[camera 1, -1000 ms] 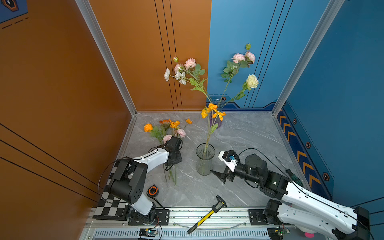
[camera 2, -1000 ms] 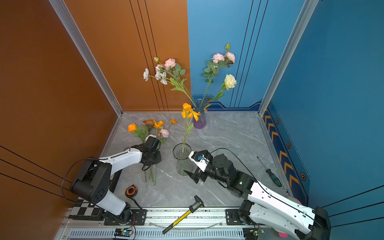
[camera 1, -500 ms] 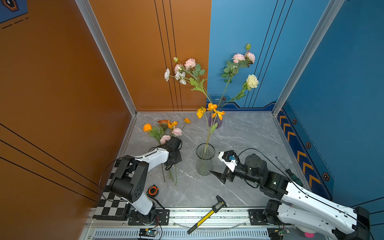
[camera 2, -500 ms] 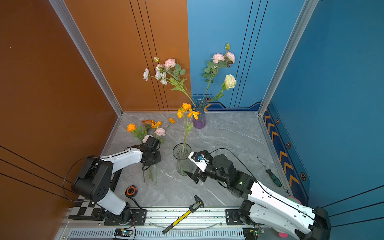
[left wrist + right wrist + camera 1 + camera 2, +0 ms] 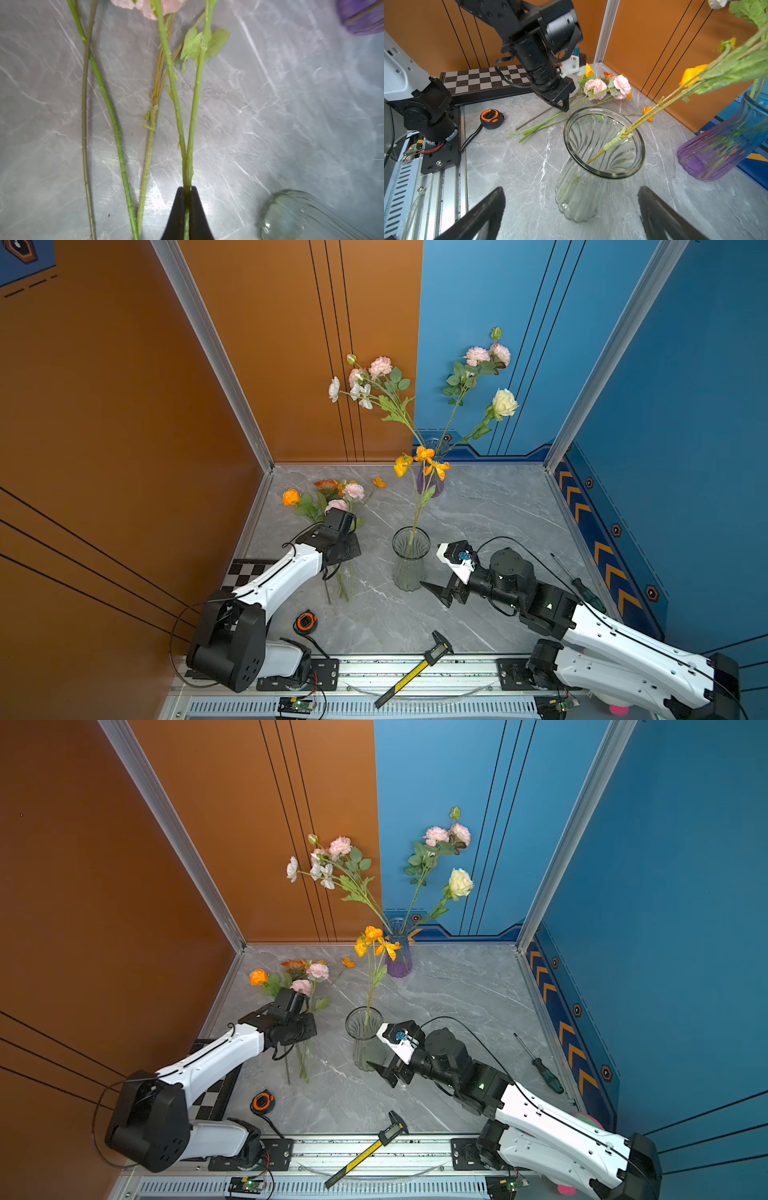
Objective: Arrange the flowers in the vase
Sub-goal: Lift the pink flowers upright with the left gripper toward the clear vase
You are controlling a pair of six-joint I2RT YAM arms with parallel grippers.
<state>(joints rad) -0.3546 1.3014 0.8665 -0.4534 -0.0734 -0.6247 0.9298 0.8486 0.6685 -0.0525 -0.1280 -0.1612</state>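
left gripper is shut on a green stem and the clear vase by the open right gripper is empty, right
Not quite: the clear vase is not empty. It holds one orange-flowered stem, as the right wrist view shows. The rest stands: the left gripper is shut on a green stem, and the right gripper is open.

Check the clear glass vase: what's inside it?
One green stem with orange-yellow blooms stands in the clear vase, leaning on the rim. Ribbed glass blurs its lower end; no other stem shows inside.
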